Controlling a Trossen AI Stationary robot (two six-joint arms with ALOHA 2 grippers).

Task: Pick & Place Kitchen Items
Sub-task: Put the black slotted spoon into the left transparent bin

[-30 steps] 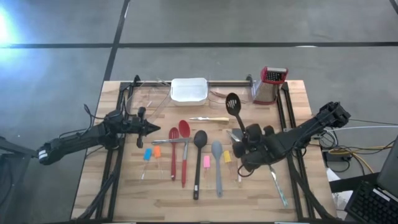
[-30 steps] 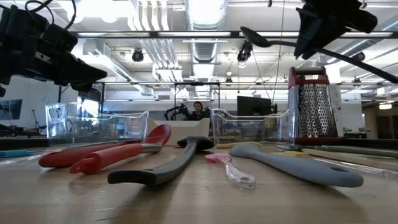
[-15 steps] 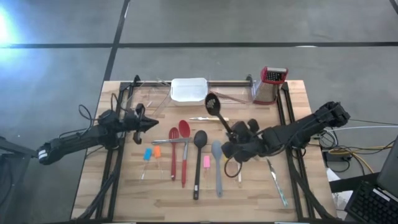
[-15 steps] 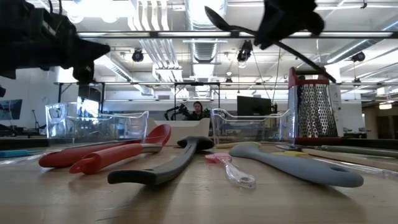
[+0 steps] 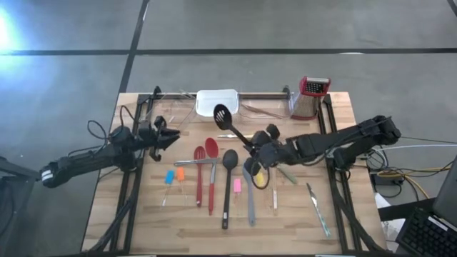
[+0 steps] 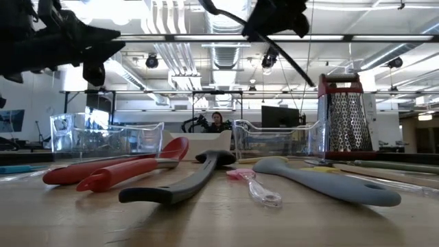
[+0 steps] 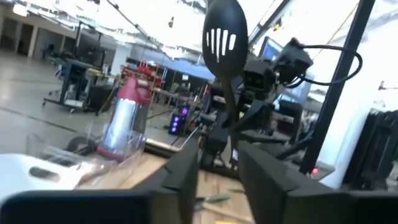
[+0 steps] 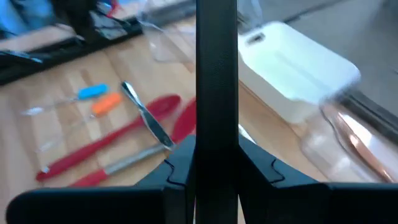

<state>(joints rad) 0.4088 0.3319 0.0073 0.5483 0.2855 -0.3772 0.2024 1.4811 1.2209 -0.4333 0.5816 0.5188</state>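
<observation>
My right gripper [image 5: 257,152] is shut on a black slotted spoon [image 5: 223,114], high over the middle of the table; its head [image 7: 225,34] shows in the left wrist view. My left gripper [image 5: 174,135] hangs open in the air over the table's left part, touching nothing, pointing toward the spoon. Flat on the wood lie two red utensils [image 5: 206,168], a black spoon [image 5: 228,182], a grey spoon [image 5: 250,200], blue [image 5: 170,177], orange [image 5: 180,173], pink [image 5: 237,185] and yellow [image 5: 261,178] small brushes or spatulas, and thin knives [image 5: 239,136] [image 5: 318,209]. My right gripper pinches the slotted spoon's handle [image 8: 216,93] between its two fingers [image 8: 179,163], partway along it, with handle length sticking out on both sides [image 6: 295,62]. The fingers come roughly level from the table's right and lie across the handle. The spoon is lifted clear and tilted, head highest, toward the far left.
A white tray [image 5: 216,102] sits at the far edge, with clear bins [image 6: 103,140] beside it. The red-topped grater [image 5: 309,96] stands at the far right corner. Dark rails [image 5: 132,178] run along both sides of the table. A person sits in the room behind.
My right gripper has carried the slotted spoon toward the table's left and a little toward the far edge, the head swinging from near the grater side to in front of the tray. My left gripper has drifted slightly toward the far edge and upward.
</observation>
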